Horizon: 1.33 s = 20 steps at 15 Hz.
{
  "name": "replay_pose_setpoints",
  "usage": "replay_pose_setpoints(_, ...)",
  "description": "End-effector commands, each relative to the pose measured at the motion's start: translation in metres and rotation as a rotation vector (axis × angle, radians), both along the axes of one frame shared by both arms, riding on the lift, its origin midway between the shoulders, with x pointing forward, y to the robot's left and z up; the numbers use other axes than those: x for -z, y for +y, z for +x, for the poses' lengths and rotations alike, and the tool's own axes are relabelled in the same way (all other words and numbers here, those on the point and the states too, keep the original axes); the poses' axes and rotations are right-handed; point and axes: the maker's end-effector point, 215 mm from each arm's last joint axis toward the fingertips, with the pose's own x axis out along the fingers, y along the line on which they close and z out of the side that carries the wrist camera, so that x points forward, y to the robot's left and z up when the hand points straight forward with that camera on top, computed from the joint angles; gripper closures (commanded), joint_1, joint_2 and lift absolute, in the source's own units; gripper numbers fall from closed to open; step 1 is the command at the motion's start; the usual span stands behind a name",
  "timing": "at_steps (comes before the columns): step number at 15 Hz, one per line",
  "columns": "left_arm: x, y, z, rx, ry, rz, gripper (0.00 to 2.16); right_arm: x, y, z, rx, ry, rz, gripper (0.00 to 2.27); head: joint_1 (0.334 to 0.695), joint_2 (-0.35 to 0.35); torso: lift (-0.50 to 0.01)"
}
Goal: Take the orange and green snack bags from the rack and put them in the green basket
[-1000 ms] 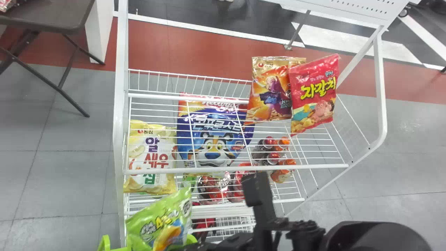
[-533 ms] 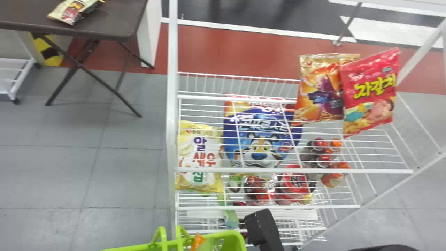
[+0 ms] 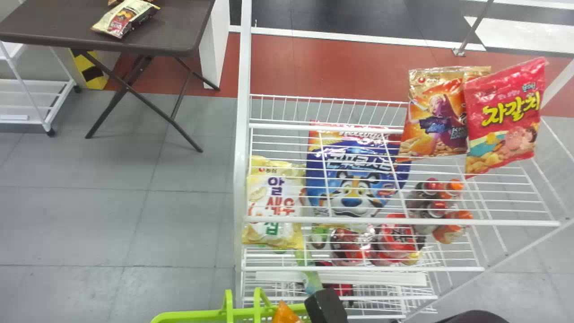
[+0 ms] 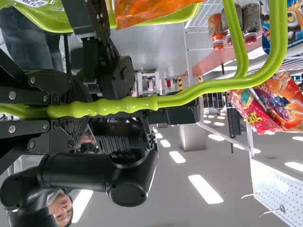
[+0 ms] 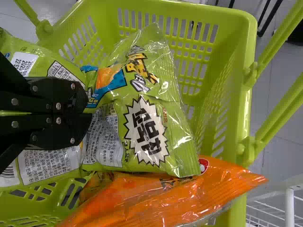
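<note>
In the head view, part of my right gripper is at the bottom edge beside the green basket, where an orange bag pokes up. By the right wrist view, my right gripper is shut on a green snack bag down inside the basket. An orange snack bag lies against it, and more green packaging is under the fingers. The left wrist view has my left gripper shut on the basket's green handle.
The white wire rack carries a yellow bag, a blue bag, a gold-orange bag, a red bag and bottles. A dark folding table with snack packs stands at the back left.
The head view has swung left, shifting the rack rightward. The green bag, earlier raised above the basket's rim, has gone down out of the head view with the right gripper lower.
</note>
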Motion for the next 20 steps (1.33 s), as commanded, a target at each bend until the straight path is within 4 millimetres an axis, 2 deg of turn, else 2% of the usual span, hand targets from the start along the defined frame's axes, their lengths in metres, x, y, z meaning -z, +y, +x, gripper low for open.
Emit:
replay_pose_setpoints(1, 0.001, 0.000, 0.000, 0.000, 0.002, 0.000, 2.02, -0.015, -0.005, 0.008, 0.018, -0.031, 0.013, 0.00, 0.695, -0.151, 0.000)
replay_pose_setpoints(4, 0.001, 0.000, 0.001, 0.000, 0.001, 0.000, 2.02, -0.046, -0.012, 0.031, 0.059, -0.120, 0.036, 0.05, 0.695, -0.162, 0.000)
replay_pose_setpoints(7, 0.001, 0.000, 0.000, 0.001, 0.001, 0.000, 2.02, -0.078, -0.028, 0.061, 0.120, -0.199, 0.072, 0.06, 0.695, -0.181, 0.000)
replay_pose_setpoints(11, 0.001, -0.002, 0.001, 0.002, 0.000, 0.000, 2.02, -0.109, -0.044, 0.081, 0.179, -0.254, 0.124, 0.06, 0.695, -0.248, 0.000)
replay_pose_setpoints(14, 0.001, -0.002, 0.000, 0.004, 0.000, 0.000, 2.02, -0.137, -0.059, 0.090, 0.202, -0.332, 0.122, 0.06, 0.695, -0.274, 0.000)
replay_pose_setpoints(16, 0.002, -0.002, 0.000, 0.001, 0.001, -0.001, 2.02, -0.153, -0.068, 0.087, 0.208, -0.368, 0.132, 0.05, 0.695, -0.294, 0.000)
replay_pose_setpoints(18, 0.003, -0.002, 0.002, -0.007, -0.010, -0.003, 2.02, -0.155, -0.076, 0.076, 0.207, -0.374, 0.109, 0.05, 0.695, -0.321, 0.000)
replay_pose_setpoints(20, 0.004, -0.002, 0.002, -0.012, -0.010, -0.006, 2.02, -0.146, -0.089, 0.068, 0.218, -0.372, 0.055, 0.07, 0.695, -0.350, 0.000)
